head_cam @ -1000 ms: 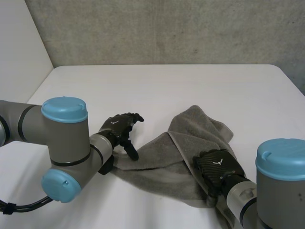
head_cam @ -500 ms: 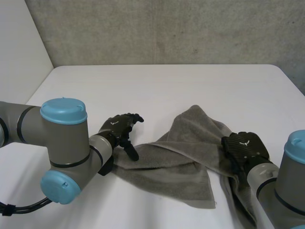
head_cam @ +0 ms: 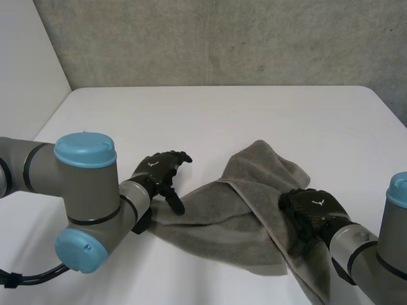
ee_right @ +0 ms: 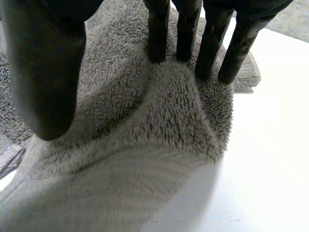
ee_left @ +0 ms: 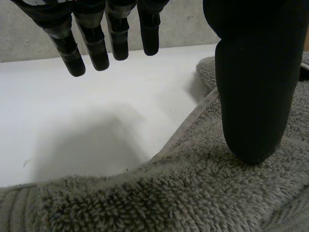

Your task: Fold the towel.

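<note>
Towel (head_cam: 235, 210), grey looped terry with a flat ribbed hem, lies rumpled on the smooth white desk (head_cam: 191, 121). Left hand (head_cam: 158, 170), fingers straight, thumbs its edge; right hand (head_cam: 310, 210) pinches a raised fold.

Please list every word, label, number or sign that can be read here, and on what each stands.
No readable text.
On the left robot hand: a small white mark on its back, too small to read.
On the right robot hand: a similar white mark, too small to read.
On the towel and the table: no label or print seen.
</note>
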